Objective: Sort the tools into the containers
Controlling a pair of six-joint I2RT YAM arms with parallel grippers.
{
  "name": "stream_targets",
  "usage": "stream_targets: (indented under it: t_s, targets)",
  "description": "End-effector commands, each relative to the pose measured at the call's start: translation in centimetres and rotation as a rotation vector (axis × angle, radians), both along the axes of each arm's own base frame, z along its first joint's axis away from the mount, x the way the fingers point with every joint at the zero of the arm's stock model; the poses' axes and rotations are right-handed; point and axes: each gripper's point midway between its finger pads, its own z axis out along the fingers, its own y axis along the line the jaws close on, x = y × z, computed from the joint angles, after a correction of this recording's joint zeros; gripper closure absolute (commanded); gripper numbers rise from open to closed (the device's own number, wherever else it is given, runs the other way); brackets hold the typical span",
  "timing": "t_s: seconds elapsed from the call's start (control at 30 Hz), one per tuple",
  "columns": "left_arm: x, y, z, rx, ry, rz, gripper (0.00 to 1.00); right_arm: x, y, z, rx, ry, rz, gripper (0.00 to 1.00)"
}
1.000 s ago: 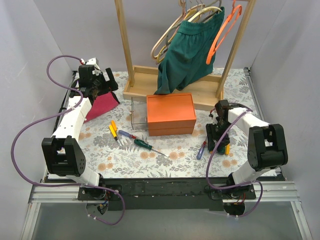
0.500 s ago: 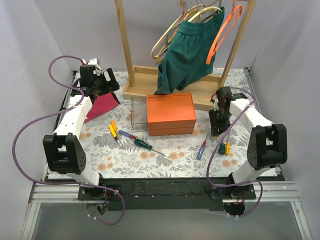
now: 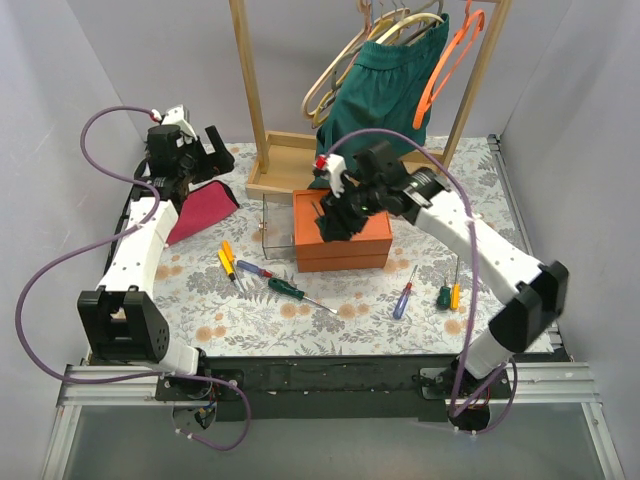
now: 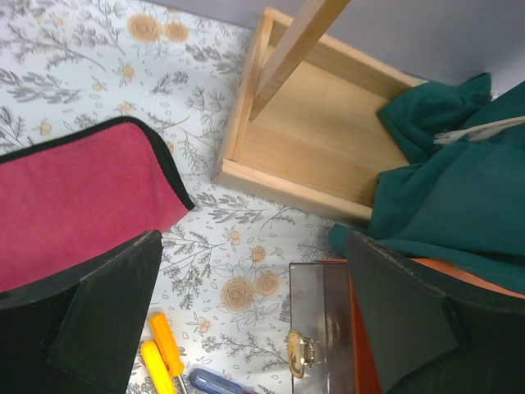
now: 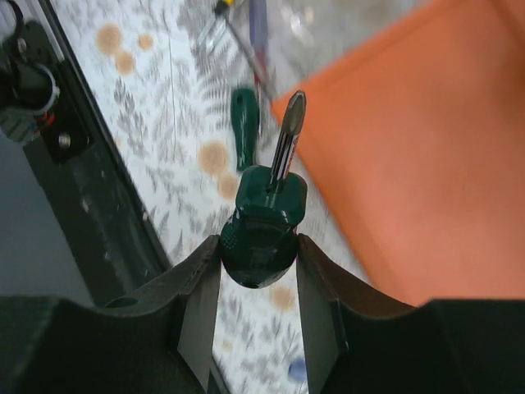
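Where the floral cloth [image 3: 350, 312] is hemmed by grey walls [image 3: 60, 90], a green screwdriver [image 5: 261, 222] is clamped by the right gripper [image 3: 335, 222] over the orange box [image 3: 362, 242], the left gripper [image 4: 254, 271] held open left of it.

Overhead view: bright, even, diffuse light from above. Shadows fall soft and short on the floral-patterned tabletop [image 3: 200, 300], with a thin dark band under the near side of the orange rectangular box [image 3: 342, 225]. Focus is sharp edge to edge.

Left wrist view: crisp mid-field, colours saturated. The left hand [image 4: 258, 328] shows black fingers [image 4: 107, 328] in the lower corners, near-silhouette and soft-edged.

Right wrist view: heavy blur. The box reads as a smeared orange slab and the tabletop pattern is streaked. Only the dark green-handled screwdriver [image 5: 262, 226] pinched in the right hand [image 5: 258, 275] is fairly sharp, with a bright glint along its metal shaft.
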Motion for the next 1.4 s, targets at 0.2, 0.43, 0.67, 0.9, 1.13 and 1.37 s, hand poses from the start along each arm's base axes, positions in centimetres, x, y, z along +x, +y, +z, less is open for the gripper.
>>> stream_targets:
  t_s: [0.2,0.43,0.67,0.9,1.13,1.37]
  targets:
    - [-3.0,1.2,4.7,0.027,-0.129,0.015,0.05,6.5,11.7,0.5,0.146,-0.010,0.060,0.99]
    - [-4.0,2.8,5.8,0.019,-0.154,0.051,0.05,5.6,13.3,-3.3,0.096,0.097,0.036,0.98]
    - [-4.4,2.9,5.1,-0.017,-0.133,0.043,0.05,6.4,12.4,-2.3,0.075,0.039,-0.029,0.32]
    - [-3.7,2.3,4.8,-0.044,-0.121,0.021,0.05,5.7,7.3,0.2,0.038,-0.115,-0.012,0.27]
    - [-2.7,1.7,3.0,-0.074,-0.077,-0.005,0.06,4.8,-6.8,-3.9,-0.176,-0.141,-0.123,0.26]
    - [-1.8,1.5,0.8,-0.086,-0.032,-0.015,0.06,1.0,-19.0,-5.8,-0.286,-0.253,-0.089,0.23]
